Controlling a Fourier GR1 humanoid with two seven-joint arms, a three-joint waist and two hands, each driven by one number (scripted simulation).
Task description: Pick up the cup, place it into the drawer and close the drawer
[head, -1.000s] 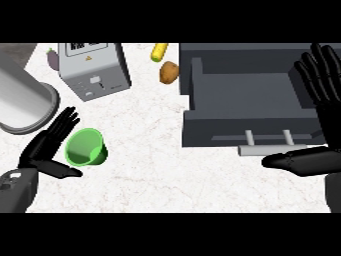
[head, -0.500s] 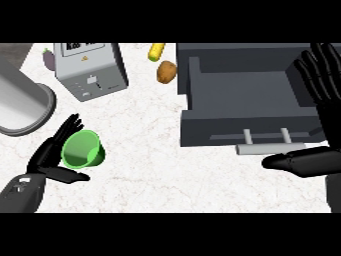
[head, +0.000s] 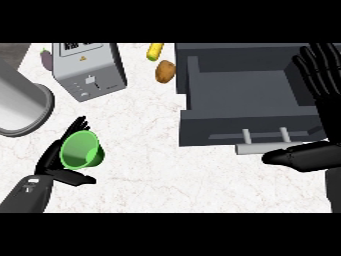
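Note:
The green cup stands upright at the counter's lower left, its mouth facing up towards me. My left hand is open around it: fingers stretch behind its far side and the thumb lies under its near rim. The open grey drawer sits at the upper right with nothing visible inside, its handle on the front panel. My right hand rests open at the right edge, fingers up over the drawer's right wall, thumb stretched out just below the handle.
A grey toaster-like box stands at the upper left, and a large grey cylinder is to the upper left of the cup. A brown potato, a yellow vegetable and a purple one lie near the far edge.
My left hand has slid closer under and around the cup, and the cup has stayed upright. The right hand has stayed still.

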